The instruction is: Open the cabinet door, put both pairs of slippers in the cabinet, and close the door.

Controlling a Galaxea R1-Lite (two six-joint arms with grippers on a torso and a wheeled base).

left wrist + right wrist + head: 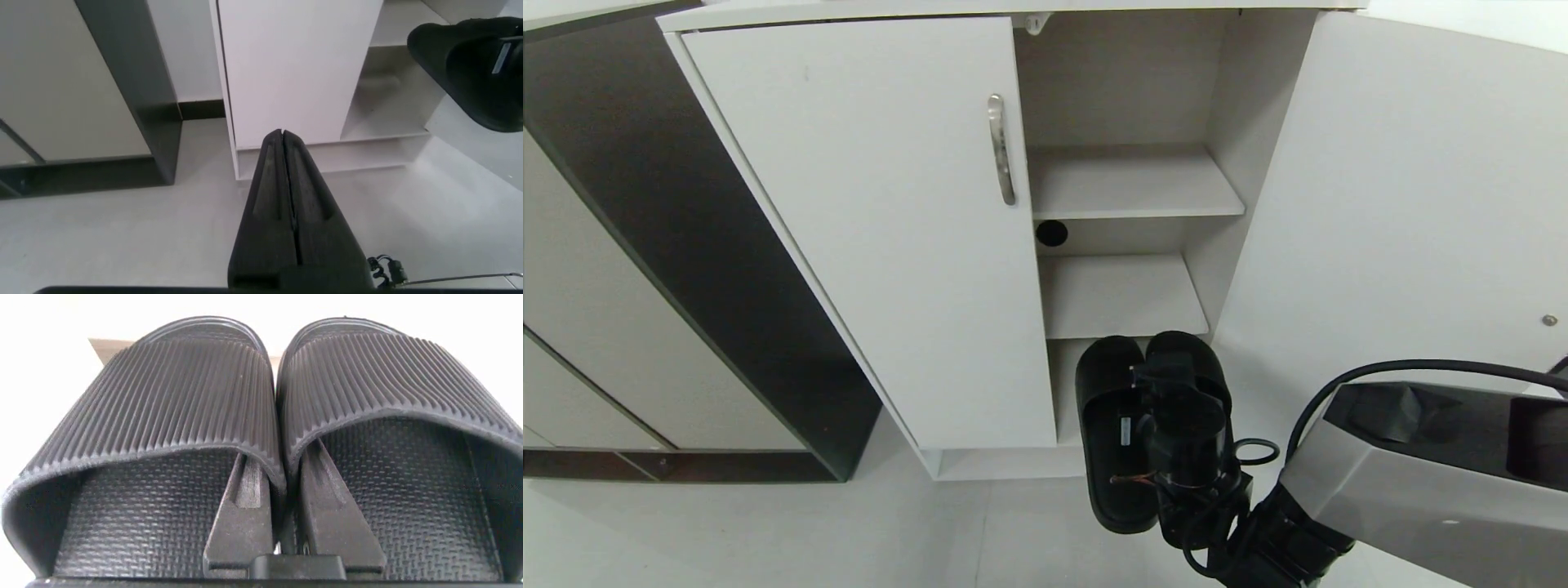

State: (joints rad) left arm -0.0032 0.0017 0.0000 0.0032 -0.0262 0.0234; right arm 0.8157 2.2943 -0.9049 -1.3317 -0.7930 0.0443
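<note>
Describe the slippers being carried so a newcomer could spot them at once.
Find the white cabinet, its right door swung open. Before its lowest opening, the right hand grips a pair of slippers side by side. They are black with ribbed straps, unlike the white shelves behind them.

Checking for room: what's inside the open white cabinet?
Two white shelves and a dark round hole in the back wall show. The closed white left door hides the left half; the black ribbed rubber slippers cover the bottom.
</note>
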